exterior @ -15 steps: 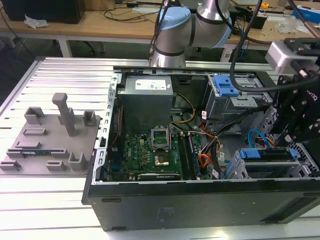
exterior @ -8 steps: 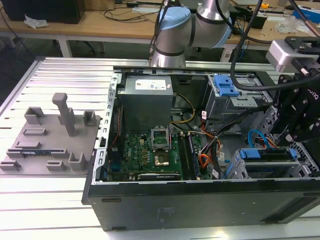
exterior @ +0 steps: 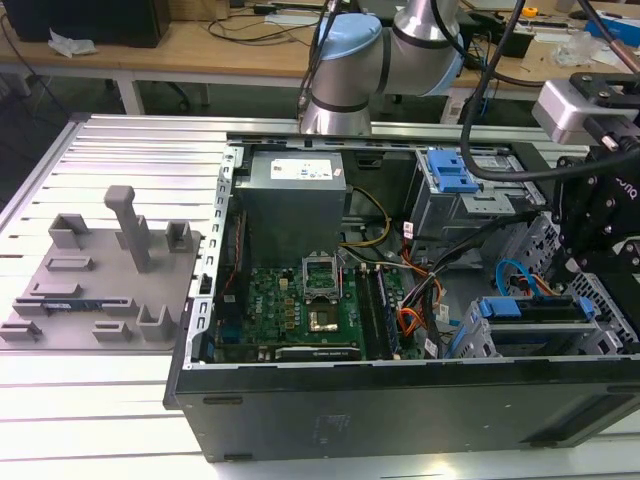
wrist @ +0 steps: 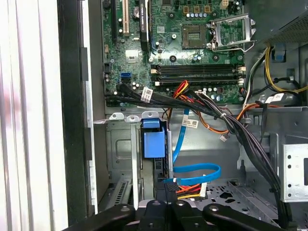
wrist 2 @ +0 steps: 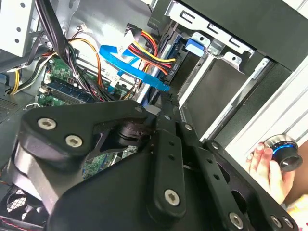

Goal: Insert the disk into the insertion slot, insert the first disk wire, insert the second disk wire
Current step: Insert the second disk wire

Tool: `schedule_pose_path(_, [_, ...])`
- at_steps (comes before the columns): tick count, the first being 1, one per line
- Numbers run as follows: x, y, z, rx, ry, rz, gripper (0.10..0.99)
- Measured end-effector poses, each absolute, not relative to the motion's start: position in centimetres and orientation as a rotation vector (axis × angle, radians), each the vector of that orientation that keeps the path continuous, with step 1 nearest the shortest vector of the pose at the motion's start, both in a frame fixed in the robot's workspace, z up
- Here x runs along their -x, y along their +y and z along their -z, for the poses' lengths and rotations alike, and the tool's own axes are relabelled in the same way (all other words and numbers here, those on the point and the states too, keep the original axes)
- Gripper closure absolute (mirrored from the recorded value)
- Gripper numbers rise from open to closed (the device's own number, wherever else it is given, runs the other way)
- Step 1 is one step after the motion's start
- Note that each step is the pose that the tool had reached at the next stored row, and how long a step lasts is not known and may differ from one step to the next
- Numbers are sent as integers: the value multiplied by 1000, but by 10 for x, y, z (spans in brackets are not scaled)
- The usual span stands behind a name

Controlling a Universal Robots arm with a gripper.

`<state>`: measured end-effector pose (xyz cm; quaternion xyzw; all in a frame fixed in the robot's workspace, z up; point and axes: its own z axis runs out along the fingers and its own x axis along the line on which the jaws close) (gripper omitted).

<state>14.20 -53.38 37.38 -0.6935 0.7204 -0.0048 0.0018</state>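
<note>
Even, diffuse overhead light is recorded in the exterior view, where the ribbed aluminium table (exterior: pixel 120 400) is washed to a pale glare and the open computer case (exterior: pixel 400 400) interior is left comparatively dim, with soft shadow under the power supply (exterior: pixel 295 195). In the second wrist view the black gripper body (wrist 2: pixel 120 183) close to the lens is rendered fairly sharp, and the hand (wrist 2: pixel 269 168) at the edge is overexposed and smeared. In the first wrist view the motherboard (wrist: pixel 183 43) is evenly lit and sharp, while the white surface beside the case is blown out.
</note>
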Motion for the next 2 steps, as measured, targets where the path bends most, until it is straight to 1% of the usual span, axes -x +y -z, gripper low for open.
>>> schedule_pose_path(2, [-142, -534, -374, 2176, 2261, 15, 980])
